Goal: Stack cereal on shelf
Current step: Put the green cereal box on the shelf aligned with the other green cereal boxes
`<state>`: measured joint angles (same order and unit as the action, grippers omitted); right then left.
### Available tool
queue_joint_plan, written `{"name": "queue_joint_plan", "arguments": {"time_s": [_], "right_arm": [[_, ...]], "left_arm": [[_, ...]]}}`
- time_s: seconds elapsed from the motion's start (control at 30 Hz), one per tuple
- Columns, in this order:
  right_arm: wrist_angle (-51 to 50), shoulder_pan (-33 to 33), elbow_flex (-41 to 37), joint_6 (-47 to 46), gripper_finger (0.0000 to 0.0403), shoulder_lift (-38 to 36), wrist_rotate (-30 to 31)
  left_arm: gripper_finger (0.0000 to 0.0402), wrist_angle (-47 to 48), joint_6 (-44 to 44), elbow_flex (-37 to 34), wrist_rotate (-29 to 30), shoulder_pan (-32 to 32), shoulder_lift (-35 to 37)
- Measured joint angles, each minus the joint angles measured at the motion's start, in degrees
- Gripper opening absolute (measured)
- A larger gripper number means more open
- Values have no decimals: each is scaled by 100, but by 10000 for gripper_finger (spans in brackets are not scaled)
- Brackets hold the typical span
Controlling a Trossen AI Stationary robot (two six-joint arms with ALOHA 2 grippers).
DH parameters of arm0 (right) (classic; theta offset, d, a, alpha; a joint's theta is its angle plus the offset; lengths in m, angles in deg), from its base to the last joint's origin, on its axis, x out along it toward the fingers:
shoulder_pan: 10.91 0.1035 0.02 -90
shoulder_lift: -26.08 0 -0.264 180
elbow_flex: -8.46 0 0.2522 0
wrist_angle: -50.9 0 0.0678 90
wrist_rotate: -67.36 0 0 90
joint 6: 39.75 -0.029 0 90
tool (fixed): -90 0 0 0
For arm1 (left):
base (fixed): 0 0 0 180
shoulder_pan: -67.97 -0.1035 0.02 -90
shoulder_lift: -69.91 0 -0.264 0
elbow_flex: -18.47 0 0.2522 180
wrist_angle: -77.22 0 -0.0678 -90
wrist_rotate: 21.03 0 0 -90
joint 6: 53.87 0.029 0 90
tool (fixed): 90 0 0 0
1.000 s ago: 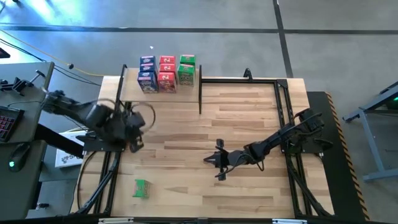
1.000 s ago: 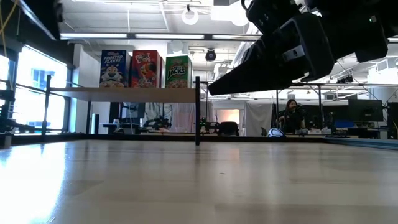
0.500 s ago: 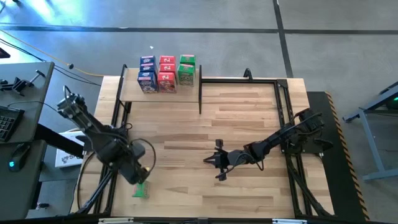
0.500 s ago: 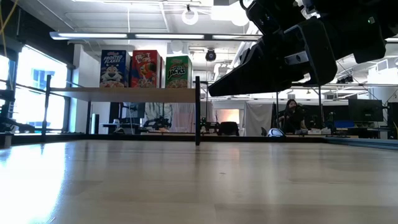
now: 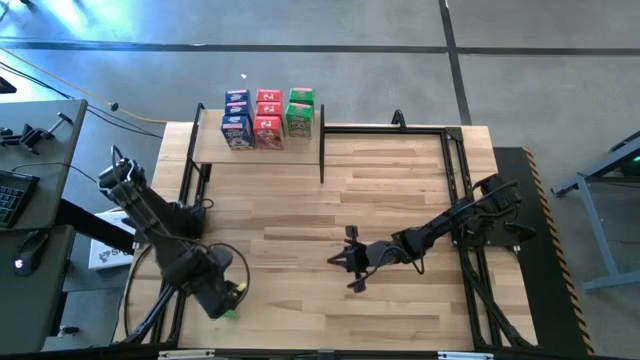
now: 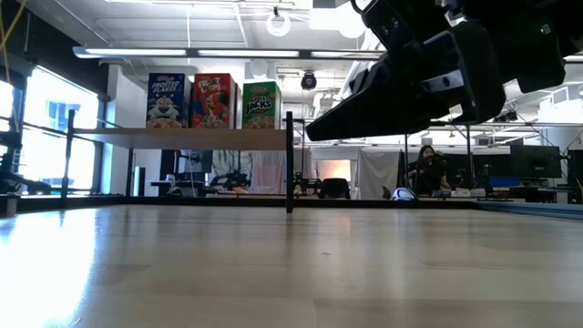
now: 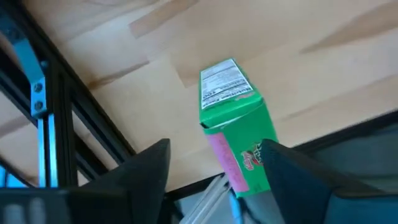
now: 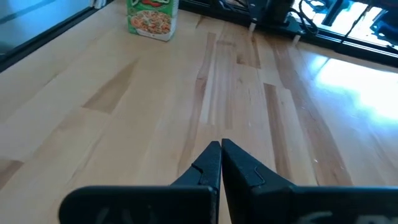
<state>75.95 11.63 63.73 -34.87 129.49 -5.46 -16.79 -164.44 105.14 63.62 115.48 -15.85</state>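
A green cereal box (image 5: 231, 308) stands on the tabletop near the front left corner, and also shows in the right wrist view (image 8: 152, 15). My left gripper (image 7: 214, 144) is open over this green box (image 7: 234, 118), one finger on either side of its lower part. I see no clear touch. On the shelf (image 5: 260, 155) at the far left stand blue (image 5: 237, 118), red (image 5: 267, 118) and green (image 5: 300, 112) cereal boxes, upright on the plank (image 6: 182, 138). My right gripper (image 5: 345, 260) hangs shut over the table's middle, holding nothing (image 8: 221, 155).
Black frame rails (image 5: 185, 250) run along the table's left and right sides. One rail (image 7: 37, 106) lies close beside my left gripper. A black shelf post (image 5: 321, 155) stands at the plank's right end. Bare wood (image 5: 400, 180) lies between the arms. A person (image 6: 426, 164) sits far behind.
My left gripper has swung from beside the shelf toward the table's near edge and come down over the green box at the front left. The box has stayed where it stood. My right arm has kept still.
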Motion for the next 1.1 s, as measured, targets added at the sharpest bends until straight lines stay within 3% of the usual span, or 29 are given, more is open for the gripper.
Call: {"name": "queue_joint_plan", "arguments": {"time_s": [0.17, 0.4, 1.1], "right_arm": [[0, 0, 0, -32, 0, 0, -129], [0, 0, 0, -34, 0, 0, -130], [0, 13, 0, -102, 0, 0, -132]], "left_arm": [[266, -42, -982, 0, 375, 358, 0], [269, -334, -1846, 0, 1027, 666, -145], [258, -562, -1487, 0, 1012, 690, -634]]}}
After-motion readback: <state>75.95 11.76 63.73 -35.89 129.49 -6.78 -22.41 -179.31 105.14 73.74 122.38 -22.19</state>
